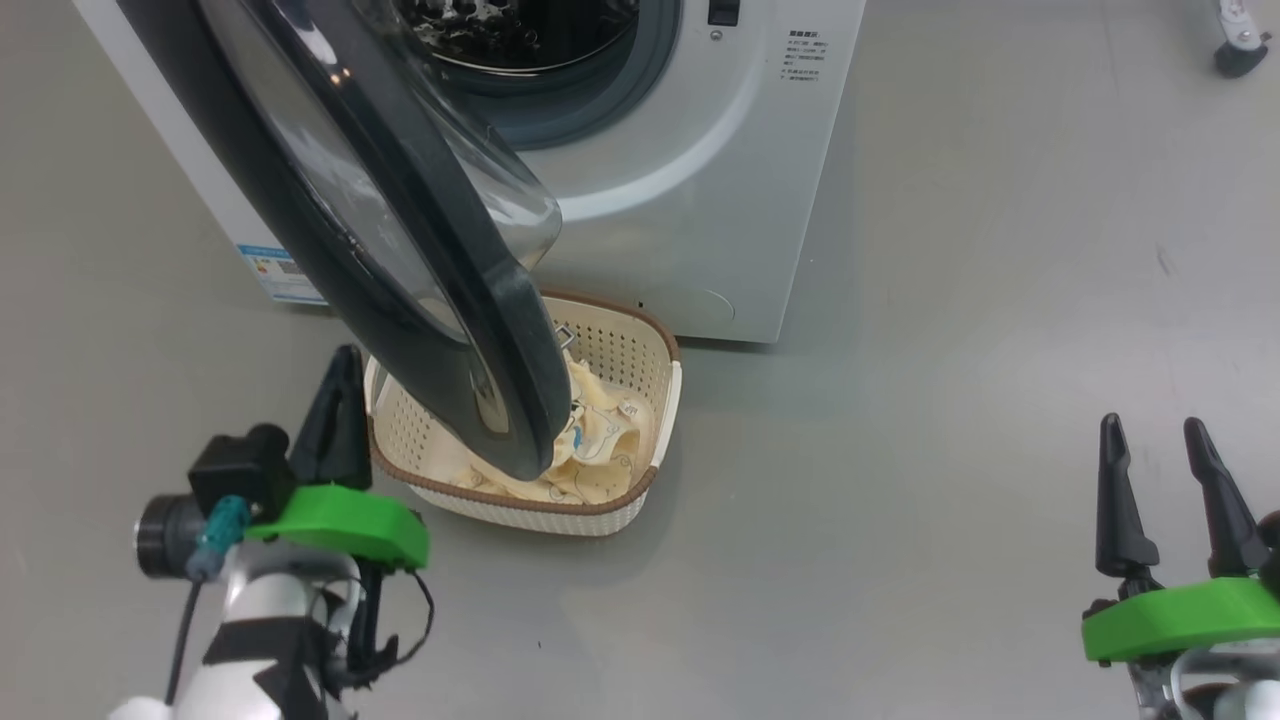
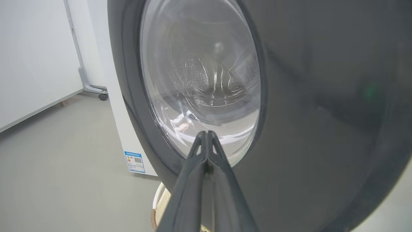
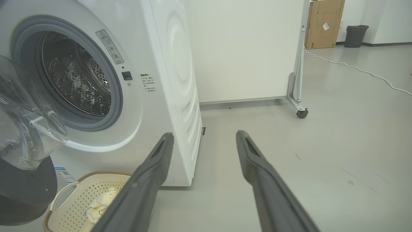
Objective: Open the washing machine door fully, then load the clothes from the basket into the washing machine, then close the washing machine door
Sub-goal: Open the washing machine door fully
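- Head view: the washing machine door (image 1: 400,260) stands part-open, running from the upper left of the frame down to centre, its lower edge hanging over the basket (image 1: 650,370) and hiding the basket's left part.
- Judged by its look, the door is a rigid, hinged, fairly heavy piece. Its wide glossy black frame (image 1: 510,400) seems slick and offers no pinch point on this face. It is best pushed flat near the free edge, not on the bulging glass bowl (image 1: 500,190).
- The clothes (image 1: 600,435), pale cream with blue patches, lie crumpled in the basket at centre frame. They look light, limp and apt to trail, and are best pinched from above at a raised fold once the door is swung clear.
- The basket, thin perforated plastic, sits on the floor (image 1: 900,500) just beside the foot of the washing machine (image 1: 700,200). It looks light enough to slide if nudged.
- The left end effector (image 1: 346,362), fingers pressed together and holding nothing, points up at lower left, just beside the door's outer face. In the left wrist view its tips aim at the lower rim of the glass, though contact cannot be told.
- The right end effector (image 1: 1152,430), fingers spread and empty, hangs at lower right, well apart from the door.
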Controlling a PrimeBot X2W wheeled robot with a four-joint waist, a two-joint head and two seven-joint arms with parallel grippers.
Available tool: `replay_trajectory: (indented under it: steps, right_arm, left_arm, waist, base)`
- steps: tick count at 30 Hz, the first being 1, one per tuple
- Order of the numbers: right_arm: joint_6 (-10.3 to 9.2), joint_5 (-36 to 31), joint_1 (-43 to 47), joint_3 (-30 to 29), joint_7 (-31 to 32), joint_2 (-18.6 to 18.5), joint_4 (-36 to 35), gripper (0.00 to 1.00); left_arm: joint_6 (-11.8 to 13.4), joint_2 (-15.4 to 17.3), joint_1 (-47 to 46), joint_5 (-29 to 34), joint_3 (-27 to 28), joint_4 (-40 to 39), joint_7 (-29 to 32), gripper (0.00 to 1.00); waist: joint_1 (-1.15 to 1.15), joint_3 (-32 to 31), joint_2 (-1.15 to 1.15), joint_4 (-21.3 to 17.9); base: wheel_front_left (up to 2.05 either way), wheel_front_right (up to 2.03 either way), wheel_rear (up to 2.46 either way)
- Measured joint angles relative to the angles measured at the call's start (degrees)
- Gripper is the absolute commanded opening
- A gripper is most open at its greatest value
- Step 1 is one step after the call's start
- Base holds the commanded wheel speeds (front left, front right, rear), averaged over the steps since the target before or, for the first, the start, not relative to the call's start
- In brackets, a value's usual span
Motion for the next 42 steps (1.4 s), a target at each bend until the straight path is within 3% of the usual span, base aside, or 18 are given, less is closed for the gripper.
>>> replay_trajectory:
  steps: [4,10,14,22,32,42]
  right_arm:
    - [0.0,-0.3,0.1,-0.3,0.0,0.0,0.2,1.0]
    - [0.0,-0.4,0.1,-0.6,0.0,0.0,0.4,1.0]
    - [0.0,-0.8,0.4,-0.6,0.0,0.0,0.5,1.0]
    - [0.0,-2.5,1.0,-0.2,0.4,0.0,0.9,1.0]
    - [0.0,-2.9,0.9,1.1,0.5,0.0,1.7,1.0]
    - [0.0,-2.9,0.9,1.5,1.5,0.0,1.8,1.0]
  left_arm:
    - [0.8,1.9,-2.4,-0.3,1.4,-4.4,2.5,0.0]
    - [4.3,3.3,-4.8,0.8,3.0,-15.8,5.0,0.0]
    - [4.6,3.2,-5.5,0.5,3.1,-24.6,7.8,0.0]
    - [2.4,1.0,-5.8,-2.8,-7.9,-36.5,15.8,0.0]
    - [3.1,0.0,-5.3,-11.6,-18.9,-34.2,16.2,0.0]
    - [6.1,0.0,-4.5,-16.6,-20.6,-21.1,12.3,0.0]
  waist:
    - [0.0,-0.5,0.0,0.1]
    - [0.0,-1.1,0.0,0.7]
    - [0.0,-1.5,0.0,0.7]
    - [0.0,-1.2,0.0,0.0]
    - [0.0,-1.6,0.0,-2.3]
    - [0.0,-1.8,0.0,-4.4]
  base:
    - [0.0,0.0,0.0]
    - [0.0,0.0,0.0]
    - [0.0,0.0,0.0]
    - [0.0,0.0,0.0]
    - [0.0,0.0,0.0]
    - [0.0,0.0,0.0]
